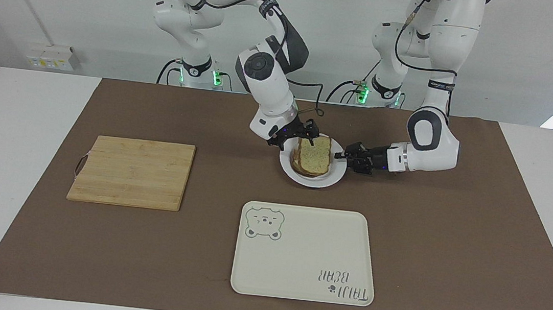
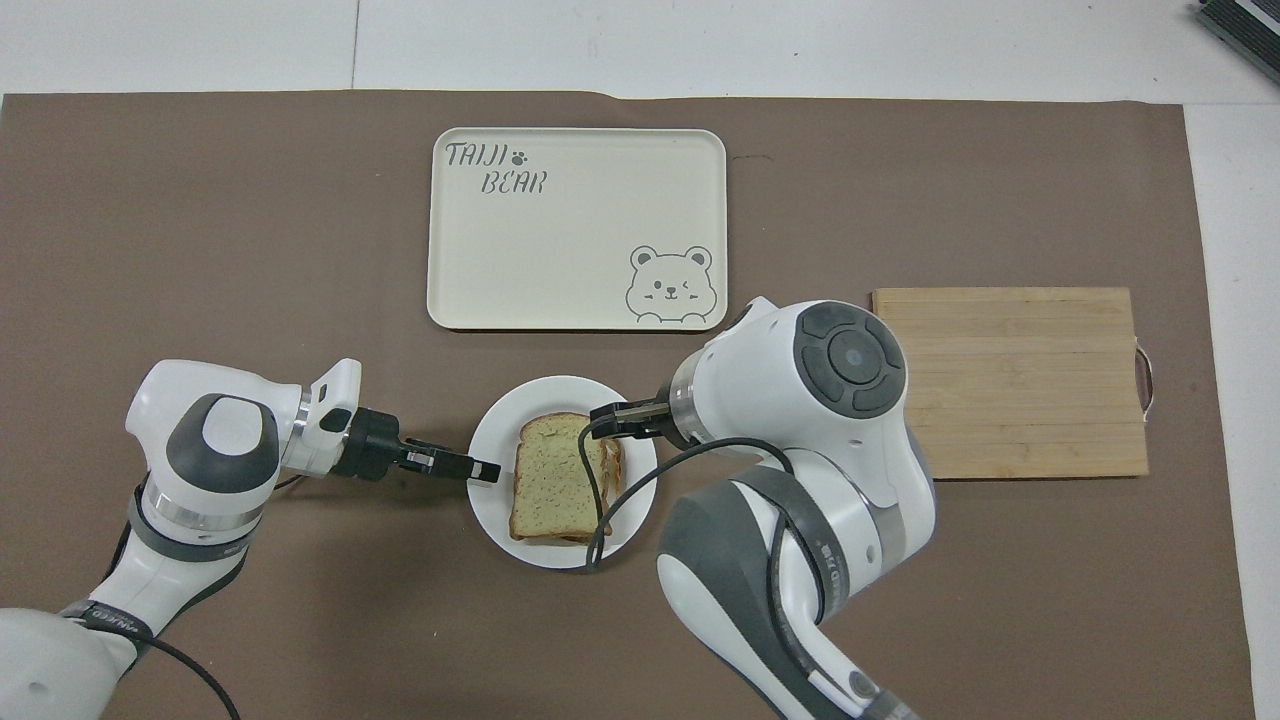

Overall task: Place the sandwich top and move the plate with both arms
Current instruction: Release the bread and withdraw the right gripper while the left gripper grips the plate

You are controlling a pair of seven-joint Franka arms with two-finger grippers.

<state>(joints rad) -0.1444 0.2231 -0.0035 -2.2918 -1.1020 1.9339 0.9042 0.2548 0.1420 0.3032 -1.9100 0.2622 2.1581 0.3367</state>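
Note:
The sandwich top (image 1: 315, 156) (image 2: 553, 478), a speckled tan slice with a brown crust, lies flat on another slice on the white plate (image 1: 305, 178) (image 2: 500, 500). My right gripper (image 1: 304, 133) (image 2: 600, 420) hangs open well above the plate's rim toward the right arm's end, holding nothing and clear of the bread. From the left arm's end, my left gripper (image 1: 342, 157) (image 2: 485, 470) lies low and level, its fingers closing at the plate's rim. What lies under the top slice is hidden.
A cream tray (image 1: 304, 260) (image 2: 560, 250) with a bear drawing lies farther from the robots than the plate. A wooden cutting board (image 1: 133, 172) (image 2: 1040, 400) rests toward the right arm's end. A brown mat covers the table.

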